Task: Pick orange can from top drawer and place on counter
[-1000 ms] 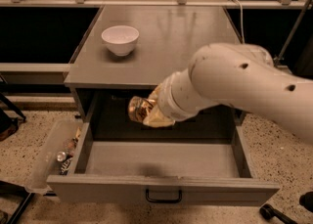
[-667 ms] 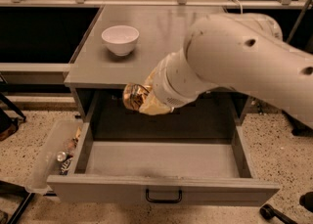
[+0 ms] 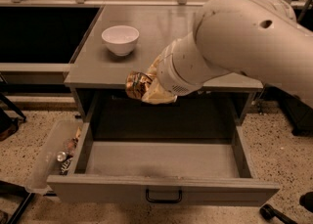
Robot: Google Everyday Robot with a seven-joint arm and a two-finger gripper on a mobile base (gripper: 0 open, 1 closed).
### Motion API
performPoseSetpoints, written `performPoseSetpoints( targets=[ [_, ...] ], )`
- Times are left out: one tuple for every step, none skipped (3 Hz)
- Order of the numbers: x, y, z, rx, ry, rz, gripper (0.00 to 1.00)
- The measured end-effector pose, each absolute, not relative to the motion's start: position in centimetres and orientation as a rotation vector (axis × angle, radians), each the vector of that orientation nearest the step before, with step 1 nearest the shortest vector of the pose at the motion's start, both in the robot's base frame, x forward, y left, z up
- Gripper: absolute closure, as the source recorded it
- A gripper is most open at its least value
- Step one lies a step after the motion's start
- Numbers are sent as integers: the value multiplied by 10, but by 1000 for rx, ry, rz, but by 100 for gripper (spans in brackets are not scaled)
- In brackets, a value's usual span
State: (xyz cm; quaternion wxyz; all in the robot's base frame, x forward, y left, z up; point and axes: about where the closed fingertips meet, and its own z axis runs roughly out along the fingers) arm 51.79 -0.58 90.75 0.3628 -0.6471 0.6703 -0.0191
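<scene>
My gripper point(image 3: 144, 87) is shut on the orange can point(image 3: 136, 84), a dented gold-orange and brown can, and holds it in the air at the front edge of the counter point(image 3: 156, 32), above the open top drawer point(image 3: 161, 162). The drawer is pulled out, its grey floor is bare, and its black wire handle point(image 3: 163, 199) faces the camera. My big white arm point(image 3: 244, 37) reaches in from the right and covers the right part of the counter.
A white bowl point(image 3: 120, 39) stands on the counter's left part, behind the can. A clear plastic side bin point(image 3: 51, 162) with small items hangs left of the drawer. A dark wheel point(image 3: 268, 212) sits on the floor at the lower right.
The gripper has lifted the can from inside the drawer up and slightly left, to the level of the counter's front edge. The arm has risen with it.
</scene>
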Motion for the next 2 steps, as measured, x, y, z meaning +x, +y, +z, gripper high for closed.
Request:
performPoseSetpoints(
  targets=[
    [518,-6,908,-1666,1726,-49,100],
    [552,-15,923,-1665,1696,-54,100]
  ],
)
